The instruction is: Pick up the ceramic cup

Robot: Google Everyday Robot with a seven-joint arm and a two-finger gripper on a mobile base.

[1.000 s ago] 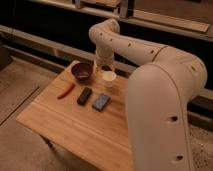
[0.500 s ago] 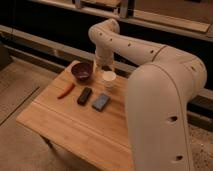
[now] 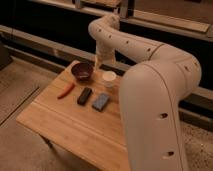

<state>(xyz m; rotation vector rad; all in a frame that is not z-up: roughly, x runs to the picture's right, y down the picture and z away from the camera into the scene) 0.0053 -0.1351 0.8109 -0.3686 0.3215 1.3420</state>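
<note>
The ceramic cup [image 3: 109, 78] is a small white round cup standing upright on the wooden table [image 3: 60, 125] near its far edge, right of the dark maroon bowl [image 3: 82, 71]. My white arm reaches over the table from the right and bends down at the back. The gripper [image 3: 100, 62] hangs well above and behind the cup, slightly to its left, between the bowl and the cup. It does not hold the cup.
A red pepper-like object [image 3: 65, 91], a black bar [image 3: 84, 95] and a blue-grey packet [image 3: 100, 101] lie in a row in front of the bowl and cup. A dark counter and rail run behind the table. My arm's bulky body [image 3: 160, 110] covers the table's right side.
</note>
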